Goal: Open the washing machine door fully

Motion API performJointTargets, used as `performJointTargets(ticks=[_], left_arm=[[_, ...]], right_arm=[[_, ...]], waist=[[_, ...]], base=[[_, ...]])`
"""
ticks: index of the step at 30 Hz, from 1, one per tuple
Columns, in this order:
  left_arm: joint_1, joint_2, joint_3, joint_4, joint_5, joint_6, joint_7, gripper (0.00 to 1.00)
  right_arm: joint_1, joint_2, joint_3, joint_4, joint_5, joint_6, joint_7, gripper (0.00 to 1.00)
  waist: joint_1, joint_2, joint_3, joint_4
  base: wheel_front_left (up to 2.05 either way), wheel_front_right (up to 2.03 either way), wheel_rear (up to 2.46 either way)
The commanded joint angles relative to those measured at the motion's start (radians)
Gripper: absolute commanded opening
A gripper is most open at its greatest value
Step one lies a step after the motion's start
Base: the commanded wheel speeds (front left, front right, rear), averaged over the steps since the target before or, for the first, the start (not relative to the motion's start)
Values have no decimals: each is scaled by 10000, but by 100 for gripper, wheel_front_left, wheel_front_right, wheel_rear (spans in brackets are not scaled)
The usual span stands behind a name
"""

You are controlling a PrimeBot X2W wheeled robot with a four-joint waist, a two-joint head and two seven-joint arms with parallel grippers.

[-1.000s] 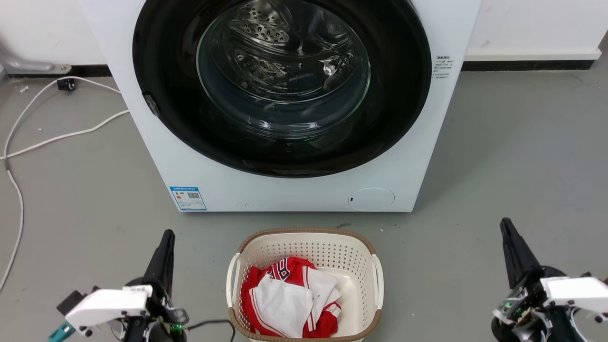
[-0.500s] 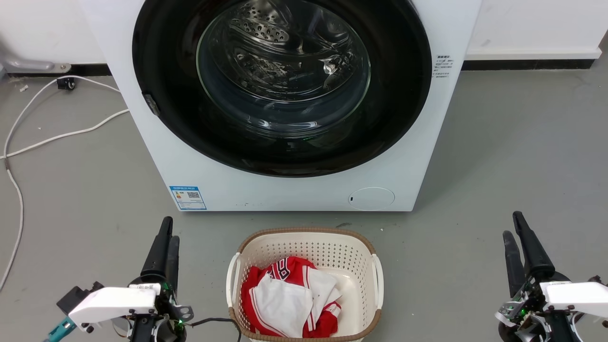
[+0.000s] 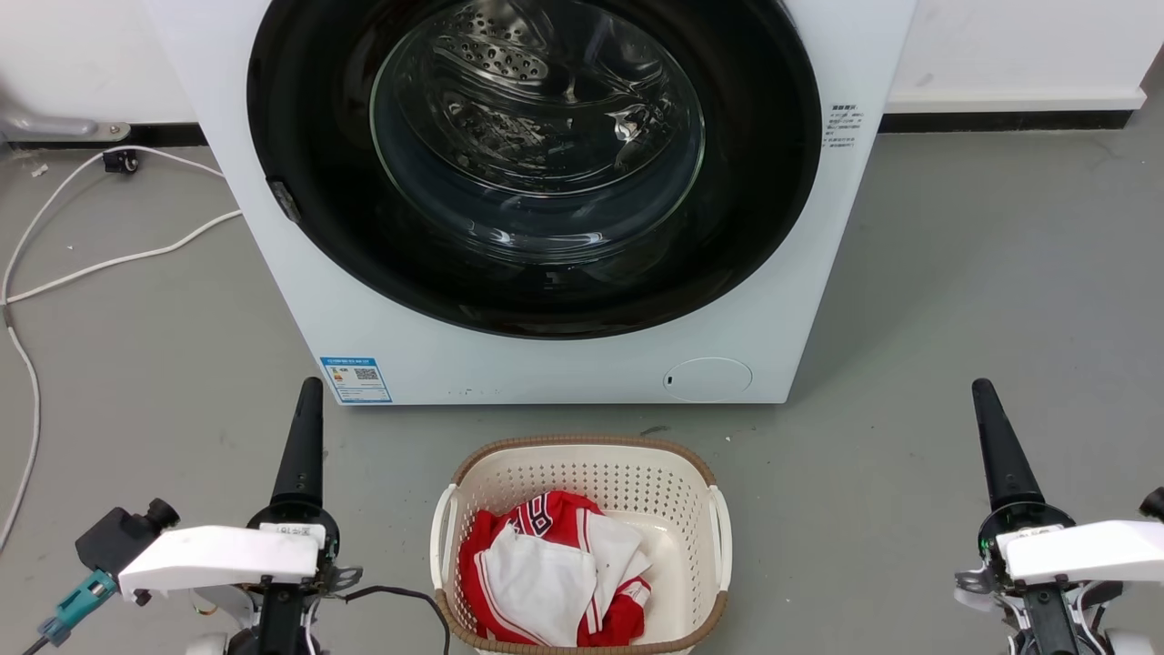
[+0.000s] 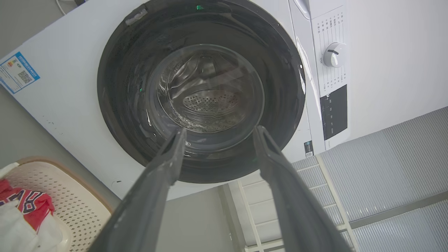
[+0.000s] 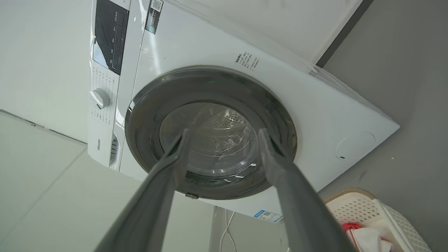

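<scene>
Grey floor (image 3: 982, 273) is carrying the white boxy front-loading washing machine (image 3: 546, 368). Its large round glossy black door (image 3: 536, 155) is sitting shut, flat against the front and facing the robot. Both wrist views are taking in a white dial (image 4: 334, 55) on the control panel, while the head view is framing a cream perforated basket (image 3: 582, 448) near the machine. Both the left gripper (image 4: 220, 130) and the right gripper (image 5: 224, 131) are hanging spread wide, holding nothing.

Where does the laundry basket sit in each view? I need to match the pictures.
Head view: basket at bottom centre, on the floor in front of the washing machine.
Left wrist view: lower left corner, cut by the picture's edge.
Right wrist view: lower right corner, also cut off.
Shared landmark: the blue label low on the machine's front, seen in all three views.
</scene>
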Motion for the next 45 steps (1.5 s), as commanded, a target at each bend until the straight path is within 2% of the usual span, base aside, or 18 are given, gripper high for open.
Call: performJointTargets(ticks=[1,10,19,20,22,35,45], left_arm=[[-206,35,-41,-273,481,-10,-109,100],[-89,30,-93,-580,2456,-12,-427,100],[65,26,-299,-679,4415,67,-724,100],[94,24,-416,-631,5157,109,-818,100],[120,23,-481,-618,5562,168,-872,100],[266,196,-829,-566,7719,629,-1239,100],[315,468,-1150,-673,8808,1000,-1460,100]], right_arm=[[-40,-15,27,-309,-597,2,-125,100],[153,5,194,-566,-3002,2,-439,100],[295,24,236,-562,-4759,2,-722,100],[339,31,257,-542,-5305,2,-809,100],[355,34,270,-543,-5673,2,-853,100],[482,61,399,-785,-7835,2,-878,100],[580,76,510,-1064,-8946,2,-698,100]], waist=[[0,-1,3,-3],[0,-1,2,-27],[0,-1,-20,-53],[0,-1,-32,-61],[0,-1,-36,-64],[0,-1,-48,-78],[0,-1,-48,-69]], base=[[0,0,0],[0,0,0],[0,0,0],[0,0,0],[0,0,0],[0,0,0],[0,0,0]])
